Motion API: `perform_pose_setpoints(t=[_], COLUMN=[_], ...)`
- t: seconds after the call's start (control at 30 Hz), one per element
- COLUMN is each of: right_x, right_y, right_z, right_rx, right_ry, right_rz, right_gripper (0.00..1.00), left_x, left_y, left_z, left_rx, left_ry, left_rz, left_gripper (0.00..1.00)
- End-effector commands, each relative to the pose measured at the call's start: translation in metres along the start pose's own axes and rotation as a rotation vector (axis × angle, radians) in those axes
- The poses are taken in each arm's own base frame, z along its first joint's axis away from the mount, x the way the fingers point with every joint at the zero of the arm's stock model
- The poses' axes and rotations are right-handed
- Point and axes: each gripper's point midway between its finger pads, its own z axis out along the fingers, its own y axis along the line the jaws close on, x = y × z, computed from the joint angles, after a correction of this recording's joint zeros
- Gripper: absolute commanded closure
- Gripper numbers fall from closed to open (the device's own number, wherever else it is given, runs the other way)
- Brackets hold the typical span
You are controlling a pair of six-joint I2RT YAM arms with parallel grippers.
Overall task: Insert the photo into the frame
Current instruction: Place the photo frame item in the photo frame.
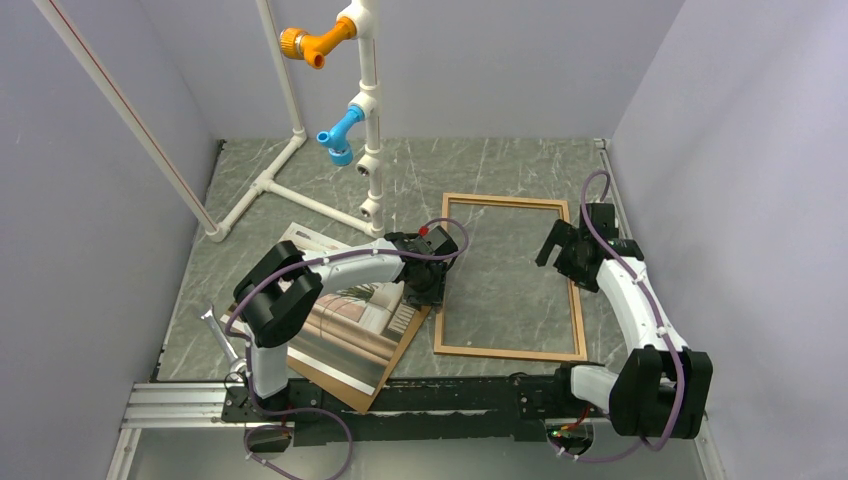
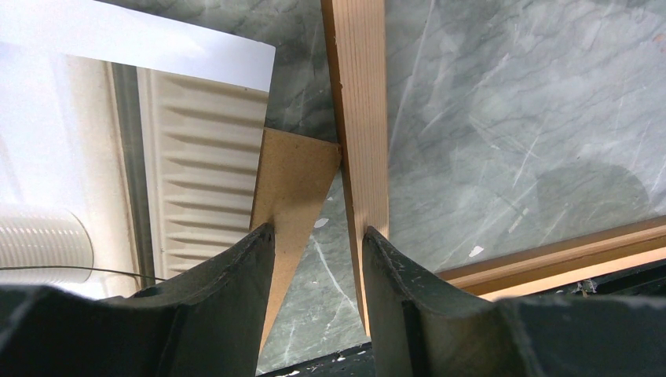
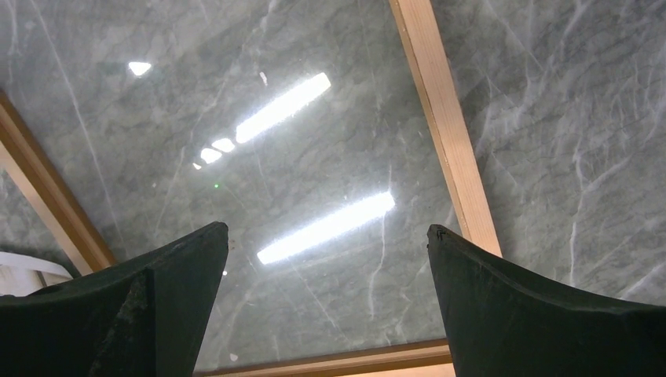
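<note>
Two flat things sit side by side on the worktop (image 1: 500, 170). The frame (image 1: 510, 352) lies empty, with the marble showing through its glass. Left of it the photo (image 1: 345, 335) lies picture-up and askew on a brown backing sheet (image 2: 290, 181), whose corner meets the frame's left rail, so nothing is loaded yet.

Your left jaws are half open and hold nothing. They are down low, straddling the gap between that corner and the rail. The wrist view doesn't show whether either finger touches wood or board. That spot looks chosen for reaching the print's near edge.

Your right jaws are spread wide and empty, hanging over the pane just inside the right rail. I'd judge they are there to steady the frame while the print slides across.

The worktop is grey-green veined stone, glossy enough to mirror the ceiling lights. Plain pale walls (image 1: 90, 230) close it in on three sides. A white pipe stand (image 1: 368, 120) with orange and blue fittings stands at the back left.
</note>
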Motion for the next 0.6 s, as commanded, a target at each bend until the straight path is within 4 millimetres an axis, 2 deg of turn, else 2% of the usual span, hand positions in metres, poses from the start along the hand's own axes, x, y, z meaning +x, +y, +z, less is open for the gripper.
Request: perform_pose_setpoints(t=[0.0, 0.13, 0.27, 0.43, 0.57], right_x=[-0.01, -0.006, -0.001, 0.006, 0.017], right_y=[0.013, 0.02, 0.028, 0.04, 0.058], right_z=[-0.008, -0.01, -0.013, -0.017, -0.02], right_rx=[-0.065, -0.116, -0.161, -0.194, -0.213], right_ry=[-0.049, -0.034, -0.015, 0.004, 0.02], right_rz=[0.003, -0.007, -0.024, -0.055, -0.101], right_gripper=[0.0, 0.0, 0.0, 0.0, 0.0], left_x=[0.008, 0.005, -0.006, -0.024, -0.031], left_y=[0.003, 0.0, -0.014, -0.034, -0.048], left_z=[0.017, 0.011, -0.009, -0.05, -0.087], left_rx=[-0.036, -0.018, 0.063, 0.22, 0.354], left_ry=[0.011, -0.011, -0.09, -0.236, -0.33], left_rz=[0.027, 0.03, 0.039, 0.049, 0.067], left_gripper=[0.5, 0.49, 0.47, 0.4, 0.35])
